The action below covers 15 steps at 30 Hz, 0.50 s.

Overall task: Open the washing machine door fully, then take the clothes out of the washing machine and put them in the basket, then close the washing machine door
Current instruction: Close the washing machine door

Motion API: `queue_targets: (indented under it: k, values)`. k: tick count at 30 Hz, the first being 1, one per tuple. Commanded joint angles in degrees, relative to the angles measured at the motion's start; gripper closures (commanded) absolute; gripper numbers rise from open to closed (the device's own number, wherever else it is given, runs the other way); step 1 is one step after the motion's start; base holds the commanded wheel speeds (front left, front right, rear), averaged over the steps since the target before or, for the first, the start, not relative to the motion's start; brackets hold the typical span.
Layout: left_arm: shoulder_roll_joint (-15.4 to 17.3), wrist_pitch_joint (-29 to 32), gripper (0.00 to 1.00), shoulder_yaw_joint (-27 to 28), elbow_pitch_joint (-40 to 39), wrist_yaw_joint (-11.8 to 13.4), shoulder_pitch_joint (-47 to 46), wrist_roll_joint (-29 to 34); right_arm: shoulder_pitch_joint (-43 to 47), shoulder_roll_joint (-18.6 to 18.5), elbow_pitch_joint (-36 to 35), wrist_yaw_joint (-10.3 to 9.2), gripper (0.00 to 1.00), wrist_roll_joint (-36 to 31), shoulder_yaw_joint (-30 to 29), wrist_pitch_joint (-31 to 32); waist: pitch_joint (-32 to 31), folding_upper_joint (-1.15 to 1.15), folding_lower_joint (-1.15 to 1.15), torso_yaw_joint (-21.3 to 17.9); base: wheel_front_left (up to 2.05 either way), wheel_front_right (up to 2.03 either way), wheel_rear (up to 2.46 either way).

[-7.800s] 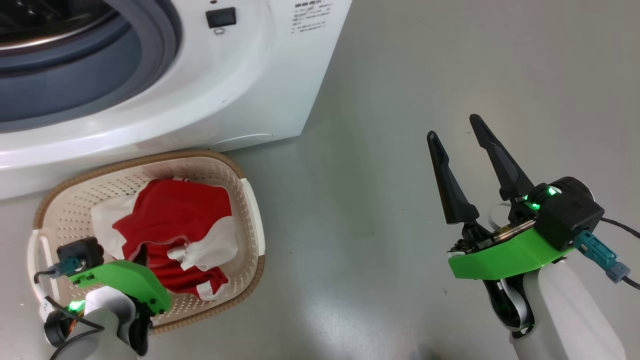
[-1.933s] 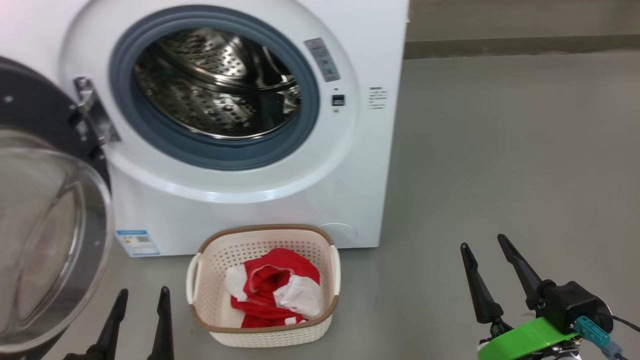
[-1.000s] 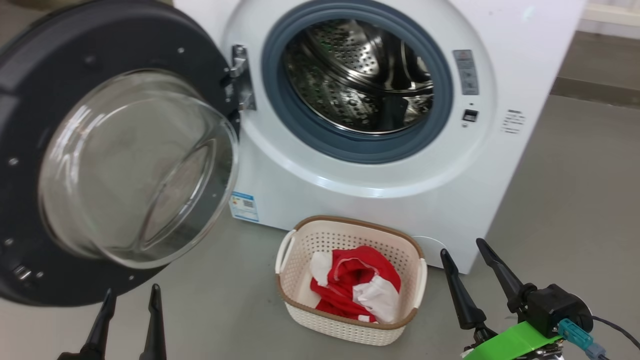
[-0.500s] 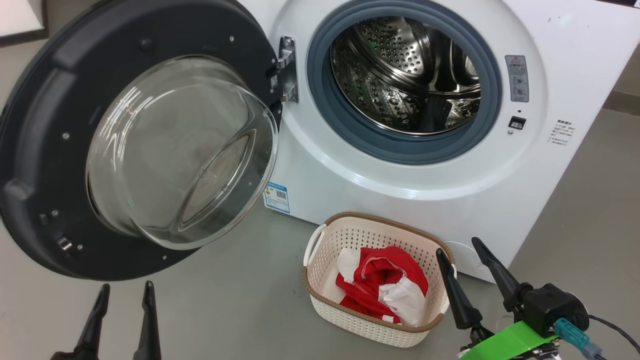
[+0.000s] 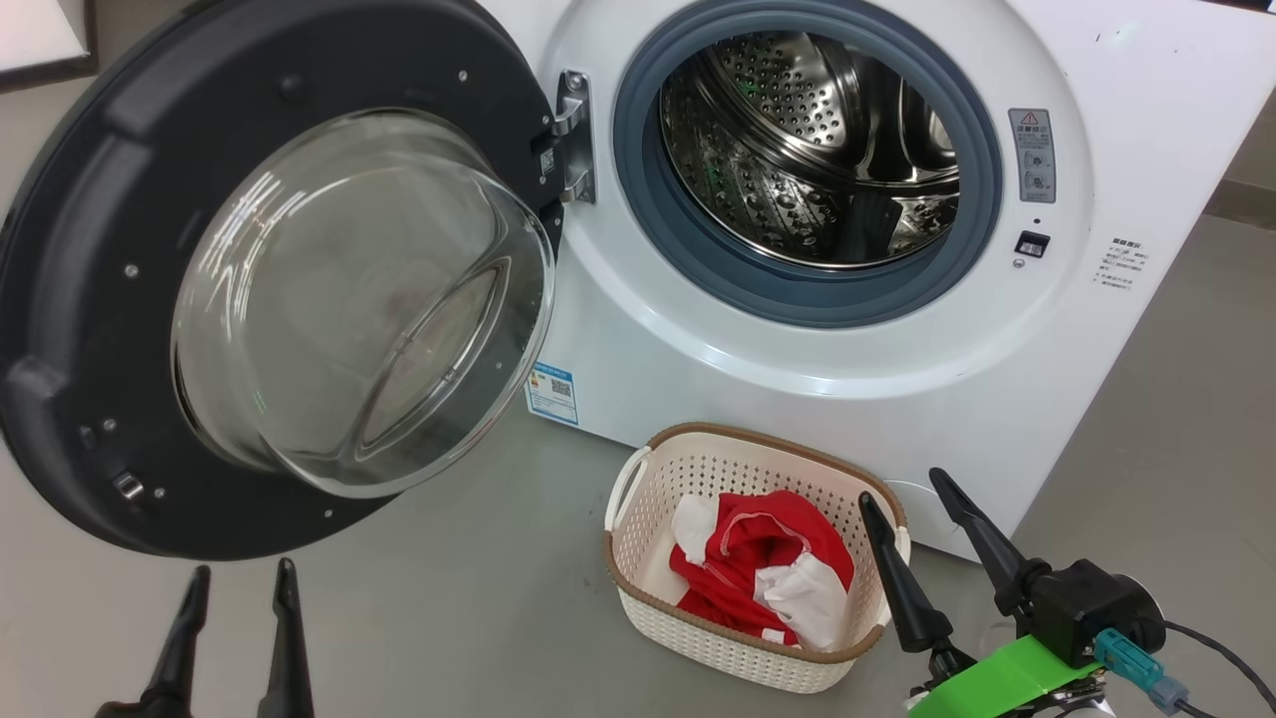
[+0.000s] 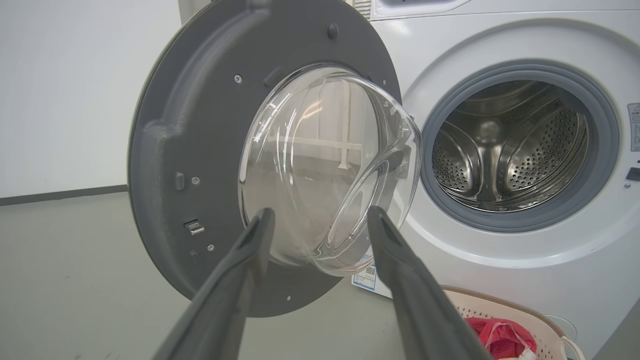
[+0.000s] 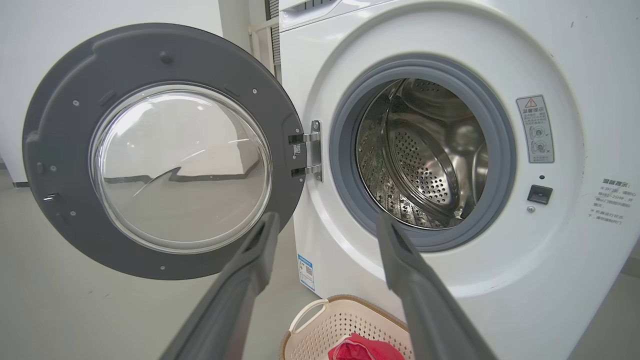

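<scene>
On the floor, basket (image 5: 638,573) — cream, perforated — holds red-white clothes (image 5: 763,578).

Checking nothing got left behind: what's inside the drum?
The drum shows bare perforated steel walls. Its near bottom, behind the grey ring, is hidden. The clothes lie in the basket.
</scene>
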Motion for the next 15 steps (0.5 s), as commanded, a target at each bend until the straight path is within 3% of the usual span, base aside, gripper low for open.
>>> queue_targets:
  k: [1,2,7,15]
  values:
    - [0.88,-0.42,0.69,1.75,-1.08,0.63,-2.01,0.29,-2.30,-0.22,-1.23,0.37,0.00,-0.25,1.23,-0.37,-0.08,0.00,0.00,-0.09,0.00,0.00,0.00]
    - [0.93,-0.43,1.00,1.63,-1.01,0.67,-2.15,0.36,-2.20,-0.22,-1.22,0.37,0.00,-0.26,1.19,-0.37,-0.13,0.00,0.00,-0.13,0.00,0.00,0.00]
    - [1.61,-0.32,1.00,1.81,-0.97,1.62,-5.19,0.63,-1.69,-0.22,-1.23,0.37,0.00,-0.54,0.75,-0.37,-0.17,0.00,0.00,-0.23,0.00,0.00,0.00]
    - [4.82,1.56,1.00,5.34,-2.80,4.11,-19.58,-1.07,-1.45,-0.22,-0.99,0.37,0.00,-1.88,-0.07,-0.37,0.12,0.00,0.00,-1.27,0.00,0.00,0.00]
